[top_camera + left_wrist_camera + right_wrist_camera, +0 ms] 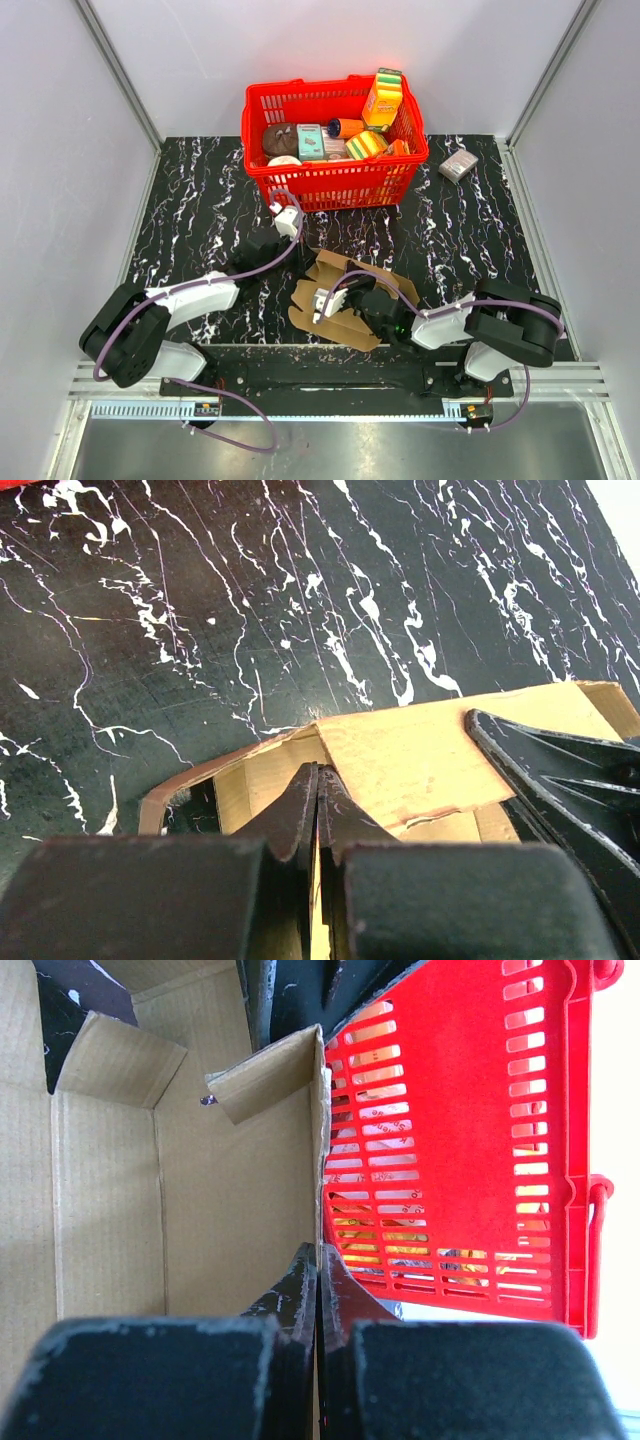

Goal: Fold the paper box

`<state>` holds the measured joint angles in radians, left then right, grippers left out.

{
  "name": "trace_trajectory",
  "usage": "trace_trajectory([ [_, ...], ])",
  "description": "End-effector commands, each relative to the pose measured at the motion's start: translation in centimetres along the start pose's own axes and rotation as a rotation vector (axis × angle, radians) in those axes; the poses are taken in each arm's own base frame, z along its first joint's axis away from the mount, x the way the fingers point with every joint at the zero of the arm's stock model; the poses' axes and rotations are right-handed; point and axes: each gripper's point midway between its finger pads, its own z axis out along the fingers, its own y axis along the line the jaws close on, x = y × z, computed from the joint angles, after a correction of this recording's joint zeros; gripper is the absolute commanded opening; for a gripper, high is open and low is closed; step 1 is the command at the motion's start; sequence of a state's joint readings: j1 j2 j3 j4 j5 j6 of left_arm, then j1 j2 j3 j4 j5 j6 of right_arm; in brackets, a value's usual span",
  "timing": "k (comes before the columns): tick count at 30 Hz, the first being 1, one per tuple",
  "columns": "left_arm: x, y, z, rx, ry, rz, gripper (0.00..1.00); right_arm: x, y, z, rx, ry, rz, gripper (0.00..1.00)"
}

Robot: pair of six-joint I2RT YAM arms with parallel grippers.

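So the paper box (345, 328) sits at the middle of the counter's (200, 200) near edge, between the two arms and well short of the red basket (330, 185) at the far edge. It's plain brown cardboard, half opened up. It isn't a flat sheet any more, but it's nowhere near a closed carton either.

Both arms have hold of it. The left pincer (317, 790) is clenched on a thin cardboard edge at the box's far-left side, and its wrist view shows the sheet running right in between the fingers. The right pincer (318, 1260) is reaching across over the box and is clamped on the top edge of an upright wall. That view puts the brown inside of the box on one side of the wall and the basket's slats on the other.

My guess at why: holding two different panels keeps the thing from flopping back flat, so one arm can anchor while the other swings a wall along its crease. The loose flaps (260, 1085) inside aren't tucked yet, so I'd call this early-to-middle of the job.

Thin card like this buckles easily if the two pulls fight each other. The small grey-pink box (458, 165) near the far right corner isn't involved at all.
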<state>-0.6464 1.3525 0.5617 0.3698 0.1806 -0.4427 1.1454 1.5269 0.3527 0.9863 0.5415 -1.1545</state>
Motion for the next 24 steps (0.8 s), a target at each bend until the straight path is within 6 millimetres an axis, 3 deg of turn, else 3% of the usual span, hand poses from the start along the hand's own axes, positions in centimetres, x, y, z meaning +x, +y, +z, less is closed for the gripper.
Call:
trace_trajectory([
  [1, -3.4, -1.6, 0.1, 0.039, -0.092, 0.028, 0.0, -0.4, -0.4, 0.2, 0.057, -0.008, 0.045, 0.0],
  [8, -3.8, 0.9, -1.3, -0.11, -0.099, 0.05, 0.0, 0.3, -0.8, 0.4, 0.11, 0.034, 0.047, 0.0],
  [15, -8.6, -0.1, -5.2, -0.121, -0.24, 0.05, 0.0, 0.3, -1.3, 0.4, 0.14, 0.05, 0.036, 0.0],
  [18, -10.4, 0.9, -6.7, -0.181, -0.314, 0.022, 0.0, 0.4, -1.7, 0.3, 0.153, 0.058, 0.03, 0.0],
  [22, -10.5, 5.1, -6.9, -0.306, -0.321, -0.069, 0.0, 0.3, -1.7, 0.1, 0.153, 0.055, 0.025, 0.0],
  [24, -9.4, 6.8, -6.1, -0.34, -0.274, -0.124, 0.0, 0.2, -1.7, 0.1, 0.153, 0.053, 0.024, 0.0],
])
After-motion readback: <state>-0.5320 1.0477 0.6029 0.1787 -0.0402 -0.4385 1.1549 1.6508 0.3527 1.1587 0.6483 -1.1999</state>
